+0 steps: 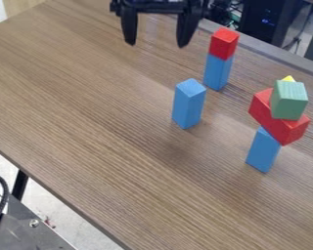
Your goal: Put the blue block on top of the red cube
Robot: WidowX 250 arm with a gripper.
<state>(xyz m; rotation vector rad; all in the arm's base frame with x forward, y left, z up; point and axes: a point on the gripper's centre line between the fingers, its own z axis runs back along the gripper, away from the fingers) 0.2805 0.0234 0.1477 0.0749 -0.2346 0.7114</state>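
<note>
Blue and upright, the free block (188, 105) stood on the counter (87, 97), near the red cube (224, 44), which sat on a blue base (218, 72). The pincer (158, 45) hung above the far side, its fingers spread apart with nothing between them. The free block was probably the one to lift, and its narrow foot meant that an off-centre approach could tip it over. Setting it down looked riskier: the cube's top was small and already raised, so a tilted block, a sideways nudge or a release from too high could topple the whole column. A wide swing to the other side might catch the red bar (291, 131) lying across its blue post (263, 150), and bring down the green cube (290, 100) with it.
</note>
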